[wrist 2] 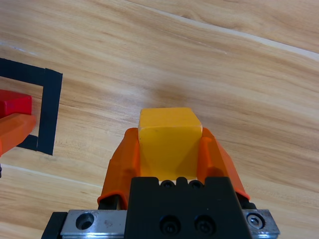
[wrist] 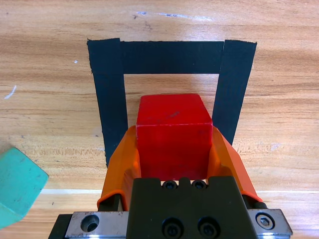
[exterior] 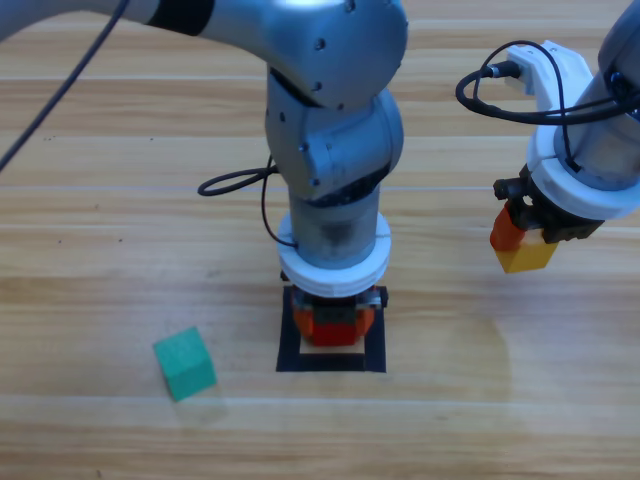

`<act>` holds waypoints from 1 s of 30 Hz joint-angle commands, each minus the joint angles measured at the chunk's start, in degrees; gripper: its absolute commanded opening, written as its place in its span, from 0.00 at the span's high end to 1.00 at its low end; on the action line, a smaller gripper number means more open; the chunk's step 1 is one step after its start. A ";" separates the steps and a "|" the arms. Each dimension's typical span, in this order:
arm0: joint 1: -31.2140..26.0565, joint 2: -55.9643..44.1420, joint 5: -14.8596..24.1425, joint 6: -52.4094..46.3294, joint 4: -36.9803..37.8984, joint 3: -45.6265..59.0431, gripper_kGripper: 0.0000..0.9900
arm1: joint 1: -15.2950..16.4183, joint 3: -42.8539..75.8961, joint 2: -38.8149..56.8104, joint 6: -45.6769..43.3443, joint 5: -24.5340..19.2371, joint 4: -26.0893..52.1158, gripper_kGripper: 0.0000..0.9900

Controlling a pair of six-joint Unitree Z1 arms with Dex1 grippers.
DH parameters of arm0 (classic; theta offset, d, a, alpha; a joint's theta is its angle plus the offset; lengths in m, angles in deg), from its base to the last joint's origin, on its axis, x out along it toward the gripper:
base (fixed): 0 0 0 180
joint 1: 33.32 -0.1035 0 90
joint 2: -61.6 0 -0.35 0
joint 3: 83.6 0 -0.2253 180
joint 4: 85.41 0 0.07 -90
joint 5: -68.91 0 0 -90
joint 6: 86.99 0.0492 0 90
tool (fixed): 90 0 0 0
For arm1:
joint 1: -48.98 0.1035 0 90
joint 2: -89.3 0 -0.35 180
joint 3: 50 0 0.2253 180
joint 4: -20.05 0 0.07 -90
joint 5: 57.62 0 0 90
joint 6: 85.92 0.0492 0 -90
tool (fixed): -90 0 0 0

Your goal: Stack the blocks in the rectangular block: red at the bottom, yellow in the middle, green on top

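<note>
Left arm: large grey body filling the upper middle of the high view, descending from the top edge to the lower centre. Left gripper [exterior: 337,322]: at the lower centre of the high view, directly over the black tape frame; its two orange jaws are clamped on the red cube [wrist: 173,137], one against each side face, as the left wrist view shows at its lower centre. Red cube: held inside the black tape frame [exterior: 375,352], with bare wood showing between it and the frame's far strip; whether its underside touches the wood cannot be told. Black tape frame: near-square, lower centre of the high view; in the left wrist view three of its strips show, across the upper centre and down both sides. Right arm: enters at the upper right of the high view, with a black cable looped near its wrist. Right gripper [exterior: 522,243]: at the right of the high view, middle height, well apart from the frame; its orange jaws are closed on the yellow cube [exterior: 528,254], which appears at the lower centre of the right wrist view with plain wood beyond it. Green cube [exterior: 185,364]: teal, resting alone on the wooden table [exterior: 100,250] at the lower left of the high view, apart from the frame and from both grippers; a corner of it shows at the lower left edge of the left wrist view.
</note>
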 commanded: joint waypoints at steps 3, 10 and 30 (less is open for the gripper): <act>1.57 0.64 0.56 -1.80 0.78 3.35 0.01 | -0.89 0.88 -0.76 0.46 -0.40 0.96 1.00; 1.92 -1.82 1.36 -2.59 0.78 3.70 0.00 | -0.80 0.88 -0.59 0.55 -0.58 0.96 1.00; 1.84 -74.33 14.36 9.27 37.78 63.29 0.03 | 9.13 -13.80 -5.33 8.98 -1.81 -10.64 1.00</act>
